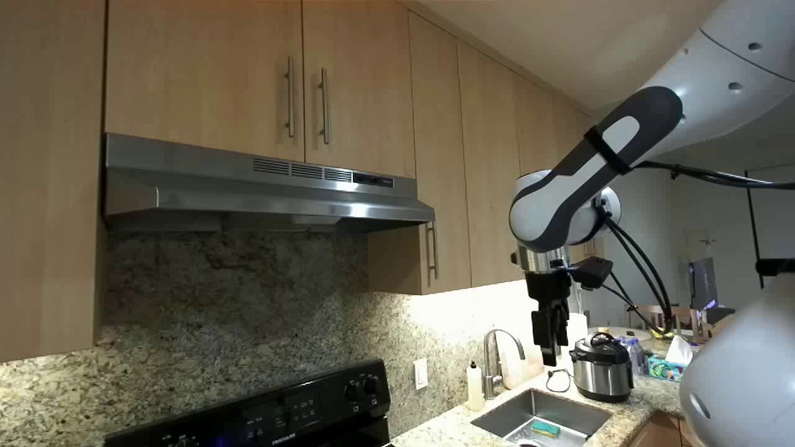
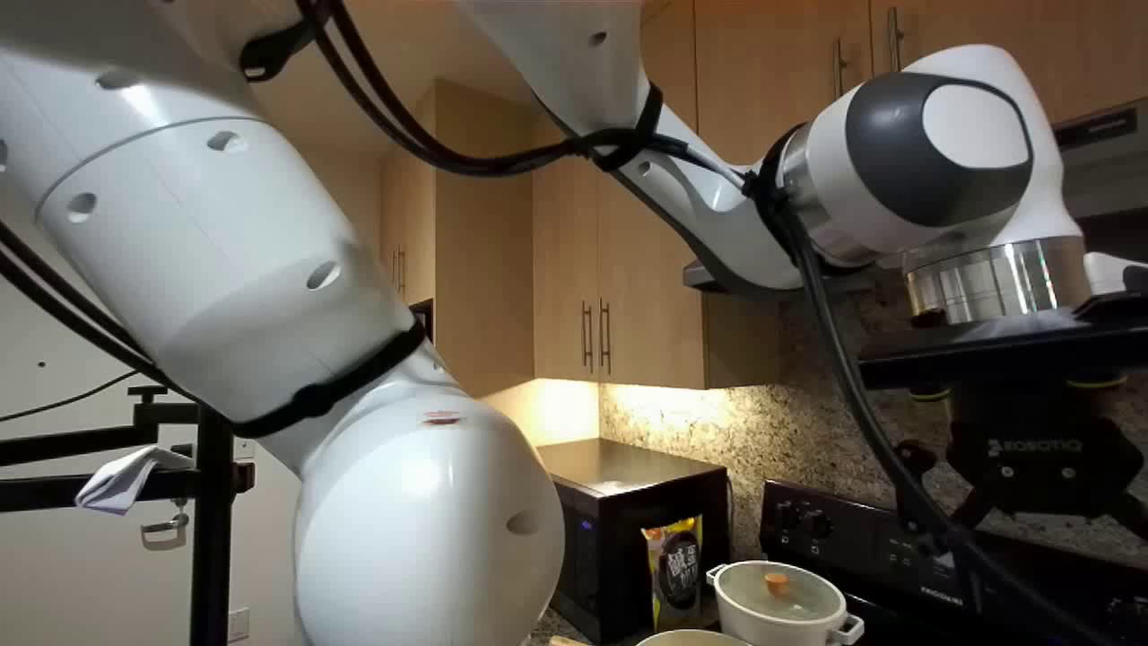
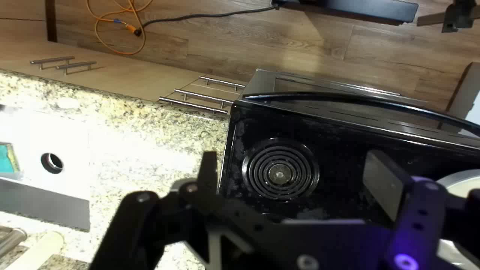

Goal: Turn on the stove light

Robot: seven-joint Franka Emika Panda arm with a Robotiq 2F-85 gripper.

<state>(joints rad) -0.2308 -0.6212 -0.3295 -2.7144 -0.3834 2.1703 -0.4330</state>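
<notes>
The steel range hood (image 1: 248, 186) hangs under the wooden cabinets above the stove. Its small dark control panel (image 1: 372, 180) sits near the right end of its front; the panel also shows in an exterior view (image 2: 1099, 127) at the right edge. The hood's underside looks dark, with no glow. The black stove (image 1: 286, 413) stands below; its cooktop (image 3: 337, 176) shows in the wrist view. My gripper (image 1: 551, 357) points down, right of the hood and apart from it. In the wrist view my gripper (image 3: 291, 161) is open and empty, its fingers wide apart.
A sink (image 1: 497, 422), faucet (image 1: 490, 366), soap bottle (image 1: 474, 386) and pressure cooker (image 1: 601, 367) are on the counter below the gripper. Cabinet handles (image 1: 324, 105) stick out above the hood. A microwave (image 2: 628, 475) and a lidded white pot (image 2: 780, 606) are at the stove's other side.
</notes>
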